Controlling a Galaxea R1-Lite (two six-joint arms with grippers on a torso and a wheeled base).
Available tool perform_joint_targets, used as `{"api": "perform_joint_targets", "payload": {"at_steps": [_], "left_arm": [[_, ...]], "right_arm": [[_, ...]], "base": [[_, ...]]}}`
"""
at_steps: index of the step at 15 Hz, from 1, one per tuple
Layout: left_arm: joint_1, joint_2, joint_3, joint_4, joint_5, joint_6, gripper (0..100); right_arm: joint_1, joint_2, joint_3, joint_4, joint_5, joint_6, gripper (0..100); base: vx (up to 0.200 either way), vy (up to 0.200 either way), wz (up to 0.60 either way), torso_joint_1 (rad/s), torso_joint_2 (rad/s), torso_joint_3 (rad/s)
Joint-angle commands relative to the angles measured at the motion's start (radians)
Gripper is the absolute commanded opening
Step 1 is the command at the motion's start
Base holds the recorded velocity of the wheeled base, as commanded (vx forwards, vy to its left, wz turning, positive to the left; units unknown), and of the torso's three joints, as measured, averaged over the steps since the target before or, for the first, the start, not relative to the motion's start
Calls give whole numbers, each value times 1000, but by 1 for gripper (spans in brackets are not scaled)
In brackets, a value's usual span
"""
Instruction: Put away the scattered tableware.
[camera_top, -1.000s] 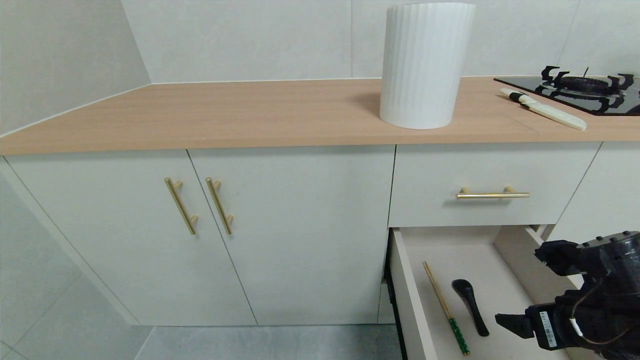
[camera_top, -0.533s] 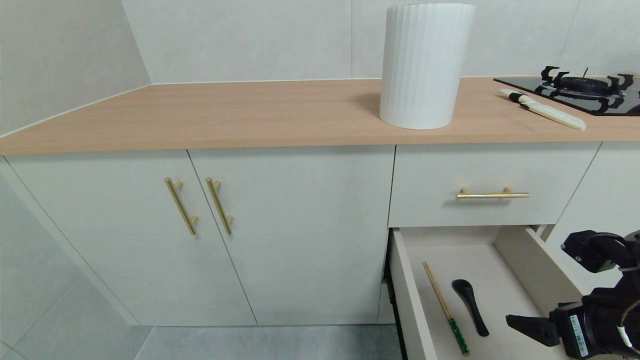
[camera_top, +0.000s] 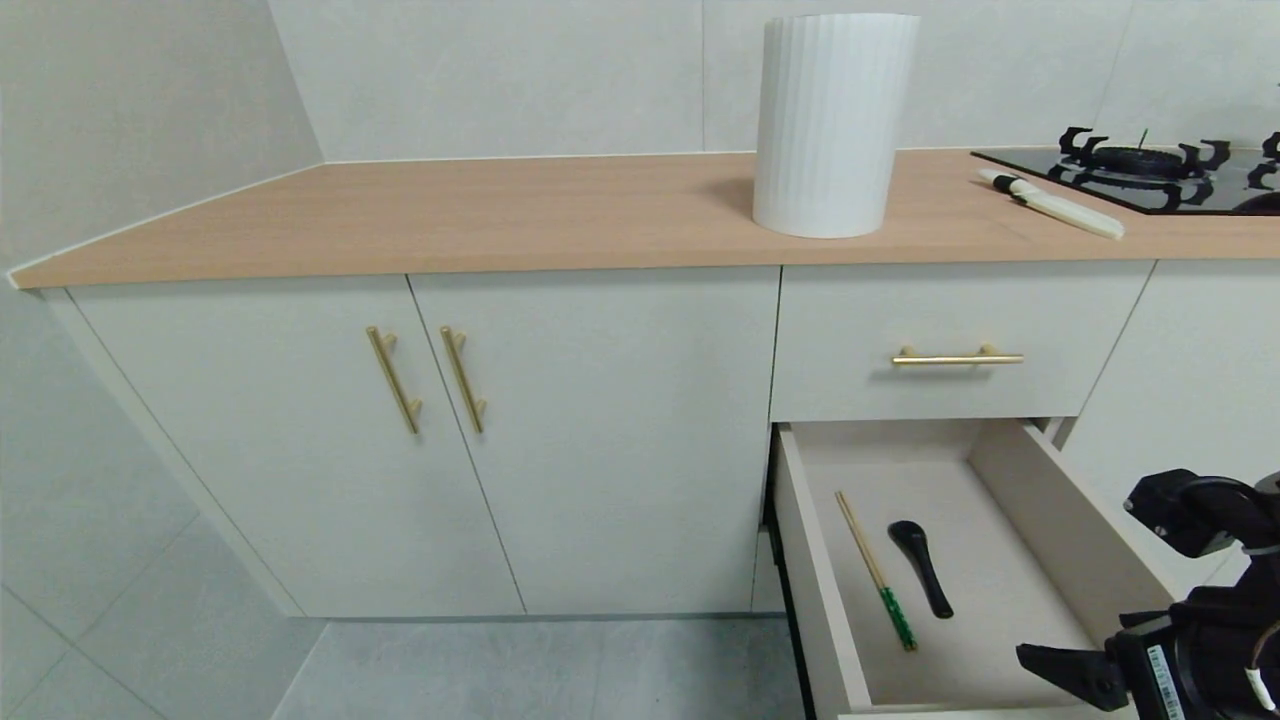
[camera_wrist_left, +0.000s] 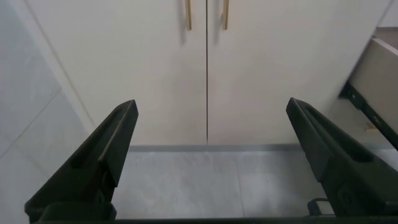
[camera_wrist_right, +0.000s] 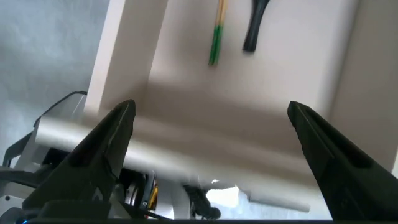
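Note:
The lower drawer (camera_top: 815, 560) stands pulled out at the lower right. A pair of chopsticks (camera_top: 875, 570) with green ends and a black spoon (camera_top: 920, 565) lie side by side on its floor. My right gripper (camera_top: 1075, 575) hangs open and empty over the drawer's front right corner. In the right wrist view its gripper (camera_wrist_right: 210, 107) looks down past the drawer's front edge (camera_wrist_right: 186, 143) at the chopsticks (camera_wrist_right: 217, 31) and spoon (camera_wrist_right: 254, 25). A pale knife (camera_top: 1050, 203) lies on the wooden counter (camera_top: 500, 210) beside the stove. My left gripper (camera_wrist_left: 209, 107) is open, low, facing the cabinet doors.
A tall white ribbed cylinder (camera_top: 828, 125) stands on the counter above the drawers. A black gas stove (camera_top: 1140, 170) sits at the far right. The upper drawer (camera_top: 955, 340) is closed. Two closed cabinet doors (camera_top: 430, 440) with gold handles lie to the left, above grey floor tiles (camera_top: 500, 670).
My right gripper has drawn back to the right, but still hangs over the drawer's front right corner. The head camera has shifted, so the whole scene sits a little farther off. Chopsticks and spoon have stayed put.

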Motion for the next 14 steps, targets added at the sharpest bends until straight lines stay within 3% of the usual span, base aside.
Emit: {"api": "perform_joint_targets", "payload": {"at_steps": [1,11,14], "left_arm": [[0,2,0,0,1,0,100],[0,2,0,0,1,0,100],[0,2,0,0,1,0,100]], "right_arm": [[10,6,1,20,1,-6,100],[159,117,64,53,-9,-7,100],[168,157,67,51,-11,-6,100]], "base": [[0,0,0,0,0,0],[0,0,0,0,0,0],[0,0,0,0,0,0]]}}
